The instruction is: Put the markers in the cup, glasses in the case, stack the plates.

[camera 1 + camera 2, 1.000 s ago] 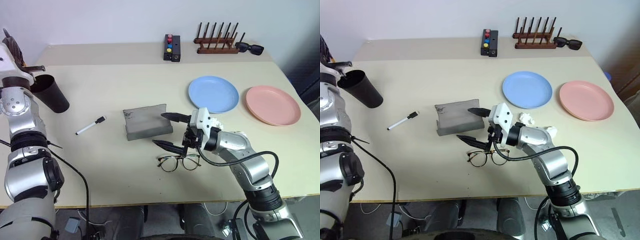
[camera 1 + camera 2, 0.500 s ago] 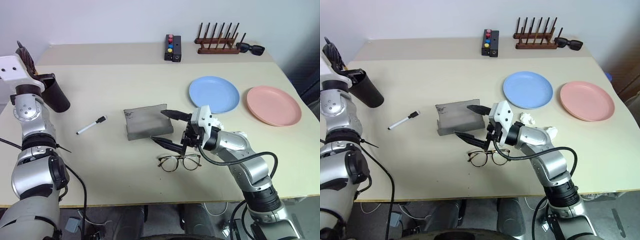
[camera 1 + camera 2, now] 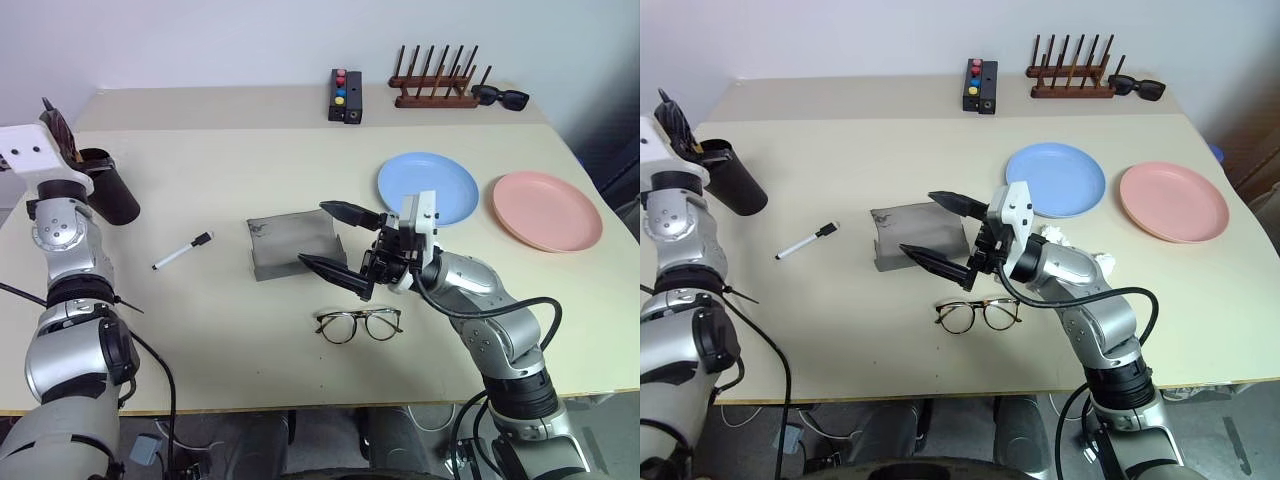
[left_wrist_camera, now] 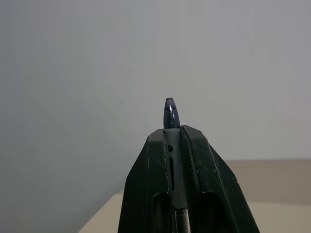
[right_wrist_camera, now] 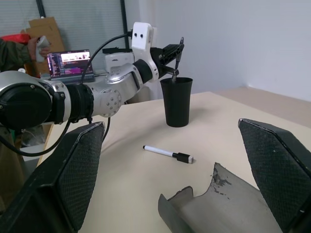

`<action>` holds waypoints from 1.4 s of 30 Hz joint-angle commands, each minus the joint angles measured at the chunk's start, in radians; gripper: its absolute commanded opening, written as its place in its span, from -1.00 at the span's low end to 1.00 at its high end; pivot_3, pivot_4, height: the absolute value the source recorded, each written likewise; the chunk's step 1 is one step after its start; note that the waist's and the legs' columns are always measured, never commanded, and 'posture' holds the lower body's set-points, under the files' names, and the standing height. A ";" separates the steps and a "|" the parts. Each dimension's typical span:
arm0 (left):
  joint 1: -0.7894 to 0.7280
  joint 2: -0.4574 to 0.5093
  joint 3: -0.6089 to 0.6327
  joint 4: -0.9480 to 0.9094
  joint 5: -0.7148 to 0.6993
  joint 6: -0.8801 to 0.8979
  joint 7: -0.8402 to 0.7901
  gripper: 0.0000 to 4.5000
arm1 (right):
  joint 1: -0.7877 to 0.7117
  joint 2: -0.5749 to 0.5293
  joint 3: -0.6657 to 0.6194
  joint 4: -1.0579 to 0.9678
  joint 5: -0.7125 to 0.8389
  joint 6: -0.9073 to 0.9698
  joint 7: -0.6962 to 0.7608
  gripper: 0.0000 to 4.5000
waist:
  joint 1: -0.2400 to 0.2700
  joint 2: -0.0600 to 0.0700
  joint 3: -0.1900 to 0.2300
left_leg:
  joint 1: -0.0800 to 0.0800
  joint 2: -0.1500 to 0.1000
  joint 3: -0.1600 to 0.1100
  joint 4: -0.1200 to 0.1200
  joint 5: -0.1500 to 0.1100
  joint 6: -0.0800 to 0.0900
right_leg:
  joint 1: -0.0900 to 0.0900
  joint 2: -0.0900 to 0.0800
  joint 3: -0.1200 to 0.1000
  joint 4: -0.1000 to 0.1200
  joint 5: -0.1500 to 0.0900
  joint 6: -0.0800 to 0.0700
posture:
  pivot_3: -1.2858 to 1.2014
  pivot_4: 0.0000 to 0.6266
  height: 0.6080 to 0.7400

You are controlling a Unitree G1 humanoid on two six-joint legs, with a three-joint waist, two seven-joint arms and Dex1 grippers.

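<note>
I start at the far left of the bench (image 3: 200,350). My left gripper (image 5: 176,52) sits directly above the mouth of the cup (image 3: 105,190), jaws clamped on the dark grey marker (image 5: 174,68). Seen from the right wrist, that marker hangs close to upright, its lower end at or just inside the rim; I cannot tell whether it has entered. In my judgement the drop turns on this: long axis vertical, cup opening straight below.

Next right, the white marker (image 3: 182,252) lies flat on the bench, well apart from the cup, black cap pointing toward the case (image 3: 295,243). The left arm is the nearer one for it.

The case stands open near the bench centre, its lid raised. My right gripper (image 3: 338,243) hovers above and in front of it, jaws spread wide and holding nothing.

The glasses (image 3: 360,324) rest on the bench just nearside of the case, below the right gripper and apart from it, lenses side by side with the long axis running left to right. The right arm is clearly nearer; I judge it must descend toward me to reach them.

Far right, the blue plate (image 3: 427,187) and the pink plate (image 3: 545,209) lie side by side, not stacked.
</note>
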 commanded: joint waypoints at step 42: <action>0.186 0.189 -0.344 -0.618 -0.031 0.739 -0.672 0.97 | -0.004 -0.025 -0.023 -0.017 -0.003 -0.021 0.006 1.00 | -0.026 0.002 0.000 | 0.001 0.001 0.002 -0.002 0.000 0.000 | 0.000 0.001 0.003 0.000 0.000 0.000 | 0.03 -0.52 0.91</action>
